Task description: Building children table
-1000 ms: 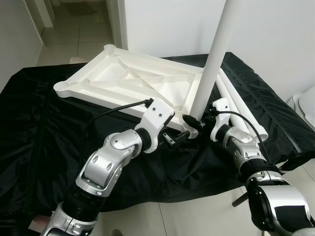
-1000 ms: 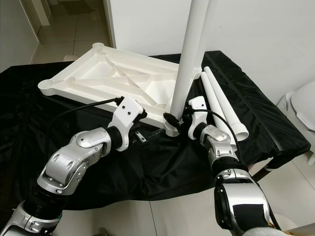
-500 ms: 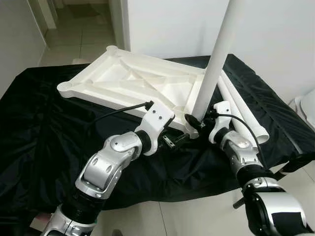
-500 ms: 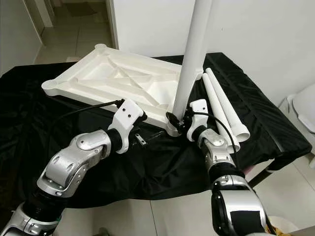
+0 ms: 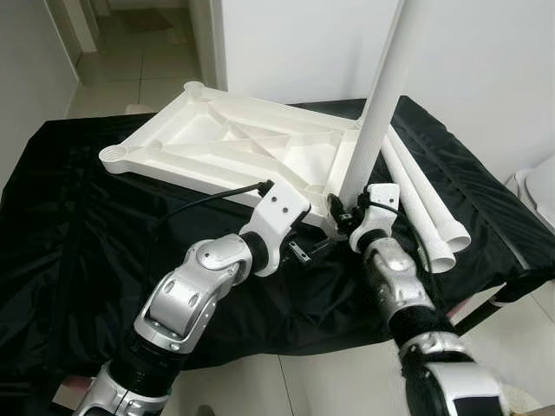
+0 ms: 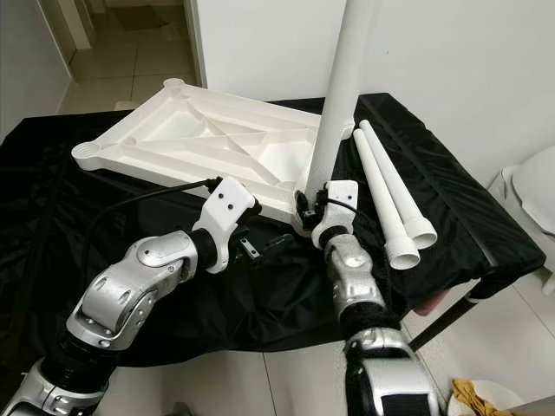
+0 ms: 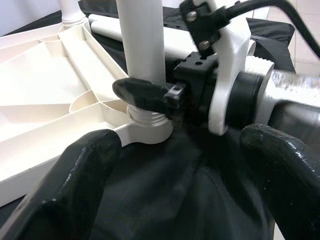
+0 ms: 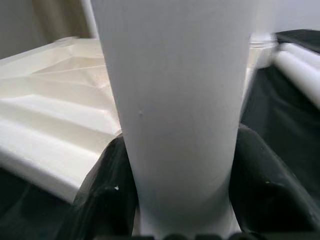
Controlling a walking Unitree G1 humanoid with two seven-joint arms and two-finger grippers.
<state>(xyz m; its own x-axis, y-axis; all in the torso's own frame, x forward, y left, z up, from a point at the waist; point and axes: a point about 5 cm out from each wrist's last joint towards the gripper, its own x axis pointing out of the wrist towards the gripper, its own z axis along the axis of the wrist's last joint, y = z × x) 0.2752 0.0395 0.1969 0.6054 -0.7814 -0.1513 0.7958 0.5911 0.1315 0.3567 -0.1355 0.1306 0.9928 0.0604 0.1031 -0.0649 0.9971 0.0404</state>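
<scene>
Overhead, scene: a white plastic children's table top (image 5: 234, 147) lies upside down, ribs up, on a black cloth (image 5: 78, 225) covering the tabletop; its near right corner points toward the robot.
Upright leg: a white table leg (image 5: 377, 113) stands in the socket (image 7: 147, 127) at that near right corner, rising out of the top of both eye views.
Right hand: the right hand (image 5: 342, 211) pinches the upright leg just above the socket, one black finger on each side.
Right wrist view: close up, the leg fills the middle with the black fingers (image 8: 102, 195) pressed against both of its sides; the ribbed underside of the table top runs off beside it, and a lying leg shows at one edge.
Left hand: the left hand (image 5: 308, 251) hovers over the black cloth just before the near edge of the table top, close to the socket, fingers spread and gripping nothing.
Left wrist view: between its two spread black fingertips (image 7: 75, 190), the ringed base of the leg sits in the socket, with one finger of the right hand laid across the leg.
Spare legs: two more white legs (image 6: 386, 199) lie side by side on the cloth along the right edge of the tabletop, just beyond the upright one.
Surroundings: a white wall (image 5: 295, 43) behind, a tiled floor (image 5: 147, 69) at far left.
</scene>
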